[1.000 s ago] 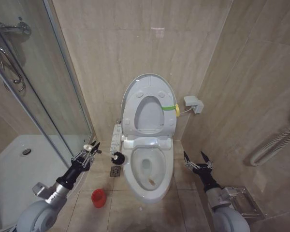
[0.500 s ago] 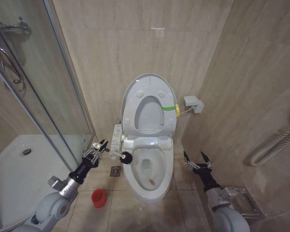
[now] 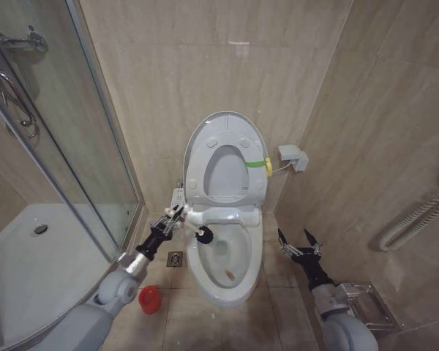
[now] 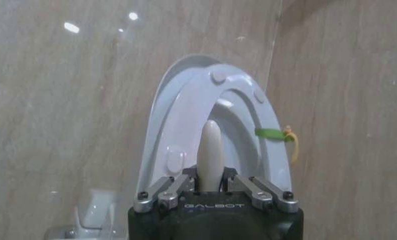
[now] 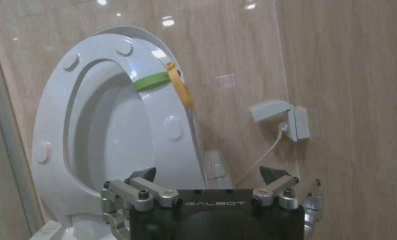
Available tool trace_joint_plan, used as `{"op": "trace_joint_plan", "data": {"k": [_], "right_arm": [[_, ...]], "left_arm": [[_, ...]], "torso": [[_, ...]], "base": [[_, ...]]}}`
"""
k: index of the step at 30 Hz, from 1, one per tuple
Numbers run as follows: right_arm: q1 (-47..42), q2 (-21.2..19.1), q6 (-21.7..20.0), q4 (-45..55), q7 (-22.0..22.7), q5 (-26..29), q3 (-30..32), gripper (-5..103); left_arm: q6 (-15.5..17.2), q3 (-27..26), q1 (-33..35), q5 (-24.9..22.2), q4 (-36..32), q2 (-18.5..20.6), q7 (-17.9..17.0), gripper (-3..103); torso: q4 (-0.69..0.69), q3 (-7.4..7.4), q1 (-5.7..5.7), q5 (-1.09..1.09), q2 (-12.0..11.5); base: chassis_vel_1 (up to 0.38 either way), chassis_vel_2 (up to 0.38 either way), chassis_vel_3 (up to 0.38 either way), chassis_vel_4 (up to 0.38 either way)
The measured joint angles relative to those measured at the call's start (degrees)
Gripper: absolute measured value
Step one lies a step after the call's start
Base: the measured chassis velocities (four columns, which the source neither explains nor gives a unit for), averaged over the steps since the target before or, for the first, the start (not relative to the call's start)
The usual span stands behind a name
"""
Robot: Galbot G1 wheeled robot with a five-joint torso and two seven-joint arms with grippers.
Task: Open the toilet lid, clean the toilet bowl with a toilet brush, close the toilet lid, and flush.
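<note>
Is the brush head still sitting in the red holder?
No, the toilet brush is clamped in the left claw over the toilet bowl rim; the red holder stands empty.

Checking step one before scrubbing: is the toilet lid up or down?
Up. The glossy white plastic toilet lid stands against the wall, ring seat raised too, bowl exposed.

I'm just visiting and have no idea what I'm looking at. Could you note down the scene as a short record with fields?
Place: tiled bathroom
Toilet lid: up, leaning on the wall
Toilet bowl: open, brownish stain inside
Left gripper: shut on the toilet brush, head over the bowl's rim
Right gripper: open, idle beside the bowl
Red holder: on the floor
</note>
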Motion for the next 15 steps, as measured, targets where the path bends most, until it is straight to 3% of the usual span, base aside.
{"op": "trace_joint_plan", "data": {"k": [7, 15], "right_arm": [[0.00, 0.00, 0.00, 0.01, 0.00, 0.00, 0.00, 100], [0.00, 0.00, 0.00, 0.00, 0.00, 0.00, 0.00, 100]], "left_arm": [[-0.63, 4.73, -6.37, 0.54, 7.69, -3.53, -0.90, 22], [-0.72, 9.60, -12.47, 5.22, 16.18, -9.84, -6.91, 22]], "torso": [[-0.01, 0.01, 0.01, -0.01, 0.00], [-0.01, 0.00, 0.01, 0.00, 0.00]], "base": [[0.000, 0.000, 0.000, 0.000], [0.000, 0.000, 0.000, 0.000]]}}
